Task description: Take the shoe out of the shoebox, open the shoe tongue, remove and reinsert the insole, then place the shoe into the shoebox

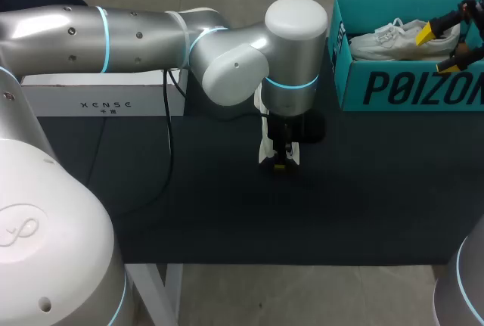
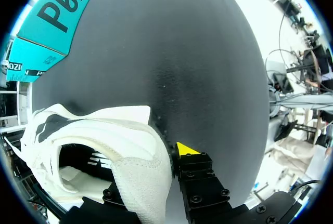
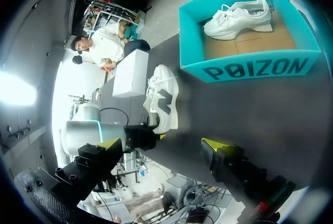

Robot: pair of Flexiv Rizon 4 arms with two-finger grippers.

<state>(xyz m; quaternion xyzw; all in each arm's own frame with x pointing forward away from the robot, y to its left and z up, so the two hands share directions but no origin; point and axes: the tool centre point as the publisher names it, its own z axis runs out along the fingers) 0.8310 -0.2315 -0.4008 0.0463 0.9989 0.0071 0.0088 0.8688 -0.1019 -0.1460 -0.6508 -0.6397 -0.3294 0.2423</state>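
Head view showed the left pincer point(image 1: 276, 161) at the middle of the black cloth-covered surface point(image 1: 189, 205), clamped on a white mesh sneaker point(image 1: 265, 148). The right pincer point(image 1: 439, 48) hung spread over the teal cardboard shoebox point(image 1: 393, 88), where a second white sneaker point(image 1: 386, 42) lay.

Left wrist view showed one yellow tip outside the sneaker's point(image 2: 104, 130) heel collar and the other finger inside it, pinching the wall.

Right wrist view showed that pincer's fingers wide apart and holding nothing.

With the sneaker out of the box, opening the tongue looked like the step in hand. It would probably call for the right pincer to come across and grip the tongue.

Large dark lettering ran along the shoebox front, and small print marked a white rectangular box point(image 1: 91, 99).
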